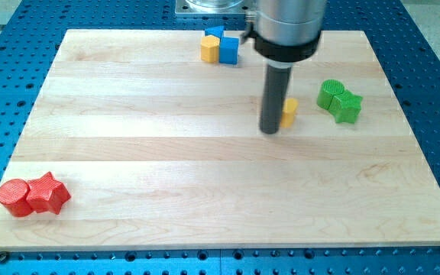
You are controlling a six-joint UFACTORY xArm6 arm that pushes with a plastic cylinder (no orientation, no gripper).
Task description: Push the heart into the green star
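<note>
My tip (270,130) rested on the wooden surface (205,176), touching a small yellow block (289,111) just to its right, half hidden by the rod. Farther right sat a green cylinder (330,94) touching a green star (348,107). Up and left stood a yellow block (209,49) against a blue cube (226,48). Far down-left lay a red cylinder (14,197) touching a red star (47,193).

Yellow block (289,111) half hidden behind the rod (274,95), shape unclear.
</note>
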